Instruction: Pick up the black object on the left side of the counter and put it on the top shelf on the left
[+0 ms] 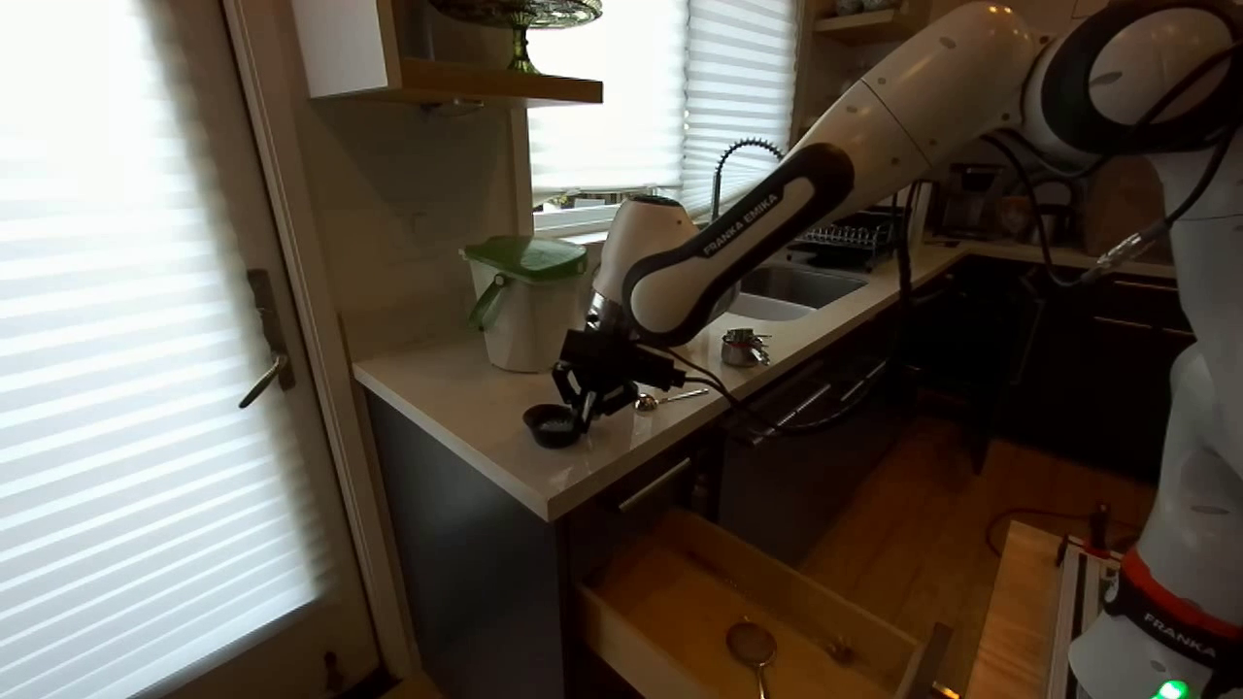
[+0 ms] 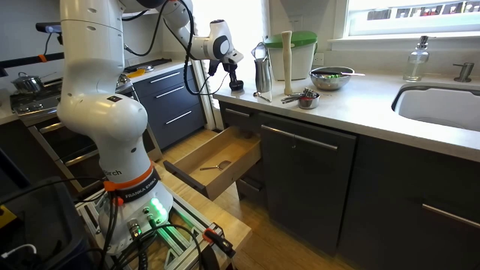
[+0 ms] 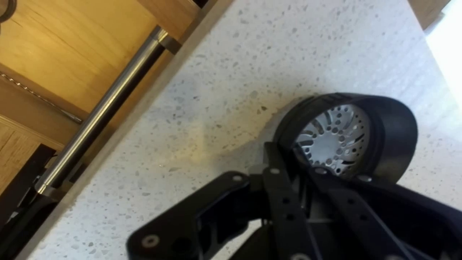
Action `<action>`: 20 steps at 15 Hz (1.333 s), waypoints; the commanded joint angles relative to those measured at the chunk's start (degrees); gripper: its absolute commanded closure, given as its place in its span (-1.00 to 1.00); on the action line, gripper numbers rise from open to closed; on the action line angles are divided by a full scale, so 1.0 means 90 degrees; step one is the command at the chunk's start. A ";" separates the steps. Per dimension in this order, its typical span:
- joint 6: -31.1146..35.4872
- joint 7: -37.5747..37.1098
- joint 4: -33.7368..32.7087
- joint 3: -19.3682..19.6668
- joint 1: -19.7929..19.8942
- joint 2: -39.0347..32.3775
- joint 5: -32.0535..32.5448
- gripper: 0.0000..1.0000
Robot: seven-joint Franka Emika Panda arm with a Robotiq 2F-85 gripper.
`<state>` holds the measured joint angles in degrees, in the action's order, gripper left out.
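Note:
The black object [image 3: 337, 135] is a round black cup with a perforated silver disc inside. It is at the end of the pale counter [image 1: 437, 383], and shows in both exterior views [image 1: 550, 429] [image 2: 236, 86]. My gripper [image 3: 283, 148] is shut on its near rim, one finger outside the wall and one inside. The gripper also shows in both exterior views [image 1: 587, 408] [image 2: 232, 75]. I cannot tell whether the object touches the counter or hangs just above it. A brown wooden wall shelf [image 1: 500, 85] is at upper left; I cannot tell whether it is the top shelf.
A green glass stand [image 1: 521, 44] is on that shelf. A green-lidded bin [image 1: 524, 311] stands behind the gripper. A metal canister [image 2: 263, 73], wooden pestle [image 2: 287, 63], metal spoon [image 2: 262, 96] and measuring cups [image 2: 308, 100] are nearby. A drawer [image 2: 221, 150] stands open below.

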<state>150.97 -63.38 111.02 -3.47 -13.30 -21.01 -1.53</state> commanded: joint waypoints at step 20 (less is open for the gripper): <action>0.1322 -0.0227 -0.0040 -0.0221 0.0345 0.2496 -0.0318 0.95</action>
<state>158.02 -59.82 112.71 -5.81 -11.01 2.45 -5.07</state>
